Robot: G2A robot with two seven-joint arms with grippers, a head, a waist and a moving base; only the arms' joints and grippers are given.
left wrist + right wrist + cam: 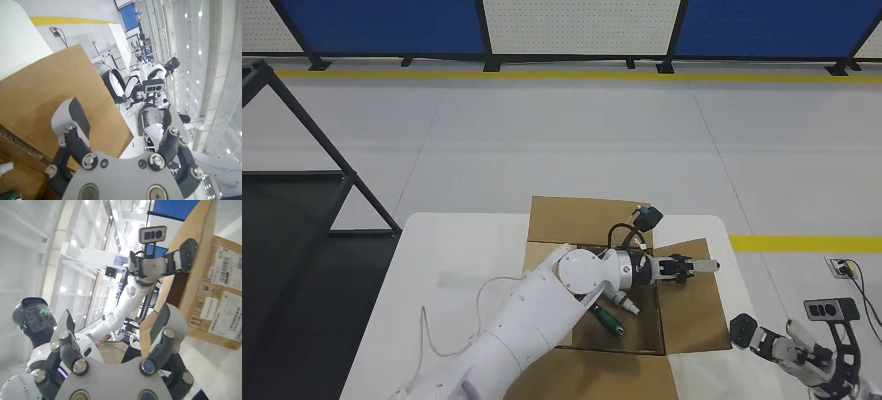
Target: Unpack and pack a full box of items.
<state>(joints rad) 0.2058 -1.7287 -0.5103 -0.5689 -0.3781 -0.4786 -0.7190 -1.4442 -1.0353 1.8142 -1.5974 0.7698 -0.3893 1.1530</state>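
box (697, 312) on table (452, 270); left gripper (698, 267) over it, right gripper (742, 328) to its right

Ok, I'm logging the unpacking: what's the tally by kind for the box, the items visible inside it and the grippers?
Cardboard box: 1
Green-handled item inside: 1
White item inside: 1
Grippers: 2, the left gripper and the right gripper, both open
Total: 5 visible; an arm covers part of the box interior.
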